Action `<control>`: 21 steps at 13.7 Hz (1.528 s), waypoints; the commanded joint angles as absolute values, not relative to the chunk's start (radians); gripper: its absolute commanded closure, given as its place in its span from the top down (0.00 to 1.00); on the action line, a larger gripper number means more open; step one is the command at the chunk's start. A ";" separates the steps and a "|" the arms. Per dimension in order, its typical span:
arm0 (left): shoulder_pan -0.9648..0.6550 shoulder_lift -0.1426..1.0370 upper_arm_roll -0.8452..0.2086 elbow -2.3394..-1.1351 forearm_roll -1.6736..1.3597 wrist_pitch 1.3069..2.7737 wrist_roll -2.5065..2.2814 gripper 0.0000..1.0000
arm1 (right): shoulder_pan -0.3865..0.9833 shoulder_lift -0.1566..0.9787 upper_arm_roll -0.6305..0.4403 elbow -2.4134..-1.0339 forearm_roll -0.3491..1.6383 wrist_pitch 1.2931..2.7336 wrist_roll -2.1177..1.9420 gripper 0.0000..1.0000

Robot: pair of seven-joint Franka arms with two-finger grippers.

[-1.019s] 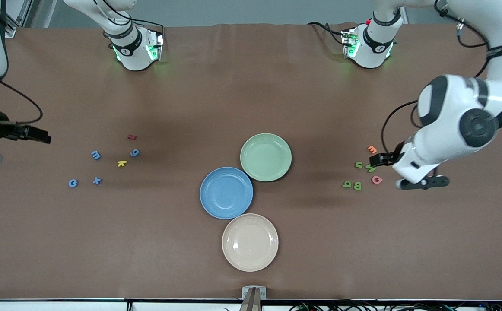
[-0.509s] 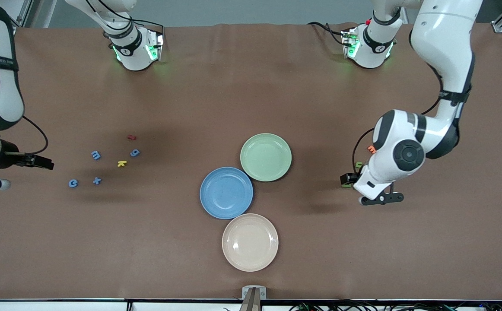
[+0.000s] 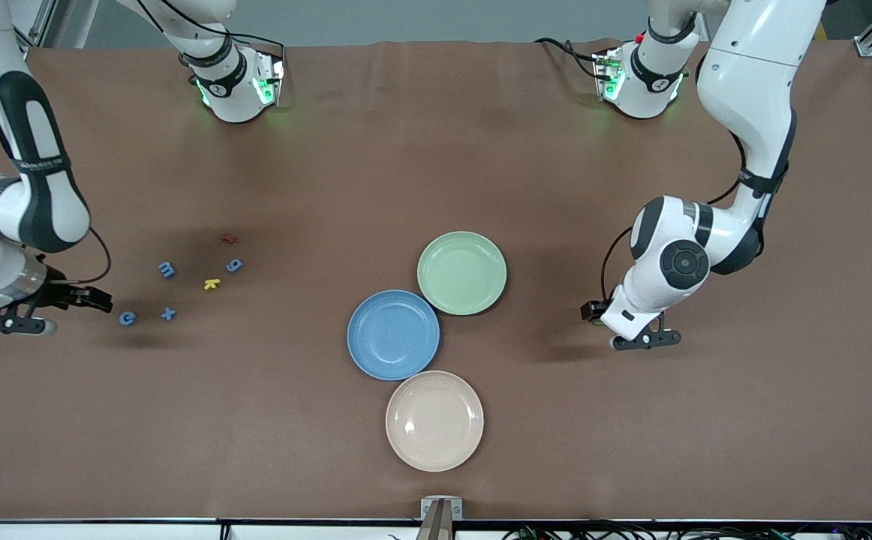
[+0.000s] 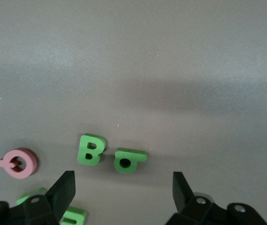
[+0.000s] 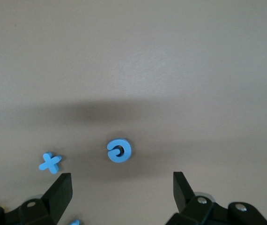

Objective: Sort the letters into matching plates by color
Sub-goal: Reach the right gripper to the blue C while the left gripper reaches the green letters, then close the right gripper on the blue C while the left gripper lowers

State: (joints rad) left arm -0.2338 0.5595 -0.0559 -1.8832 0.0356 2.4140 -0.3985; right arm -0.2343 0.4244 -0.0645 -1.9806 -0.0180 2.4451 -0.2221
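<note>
From the front camera, nothing is sorted yet. The blue plate (image 3: 393, 334) and the green plate (image 3: 461, 272) sit bare mid-table, touching rim to rim, with a beige plate (image 3: 434, 421) nearer the camera, touching the blue one. All four blue letters lie toward the right arm's end: a round one (image 3: 127, 318), a cross (image 3: 169, 313), an "m" (image 3: 166, 269) and a "g" (image 3: 234, 265), with a yellow letter (image 3: 212, 283) and a red one (image 3: 229, 238) among them. The right gripper (image 3: 98, 304) hangs low at about nine o'clock of the round blue letter, just beside it. The left gripper (image 3: 592, 311) is low over the green letters at the left arm's end, and its arm hides them here. So all twelve pieces are left to move, as I judge it.

In the left wrist view, the left gripper (image 4: 124, 187) has its jaws spread wide with nothing between them. A green "B" (image 4: 91, 150) and a second green letter (image 4: 128, 160) lie just ahead of the gap, about twelve o'clock from it. A pink letter (image 4: 18, 162) sits at ten o'clock, and more green pieces (image 4: 72, 216) peek out by one finger.

In the right wrist view, the right gripper (image 5: 122, 190) is likewise spread and empty. The round blue letter (image 5: 119, 151) lies at twelve o'clock, centred on the gap, and the cross (image 5: 50, 162) at ten o'clock.
</note>
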 commanded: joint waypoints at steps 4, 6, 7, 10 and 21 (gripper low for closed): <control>-0.239 0.615 -0.055 -1.873 0.052 2.503 -0.443 0.79 | -0.255 0.520 -0.052 -1.982 0.040 2.580 -0.327 1.00; -0.244 0.626 -0.055 -1.871 0.052 2.514 -0.445 0.77 | -0.261 0.546 -0.052 -1.980 0.078 2.602 -0.342 1.00; -0.245 0.627 -0.055 -1.871 0.052 2.514 -0.454 0.77 | -0.264 0.557 -0.051 -1.980 0.092 2.611 -0.359 1.00; -0.244 0.629 -0.055 -1.873 0.052 2.514 -0.469 0.72 | -0.262 0.569 -0.051 -1.980 0.120 2.614 -0.376 0.99; -0.253 0.607 -0.055 -1.873 0.052 2.453 -0.471 0.94 | -0.262 0.604 -0.052 -1.970 0.126 2.609 -0.376 0.80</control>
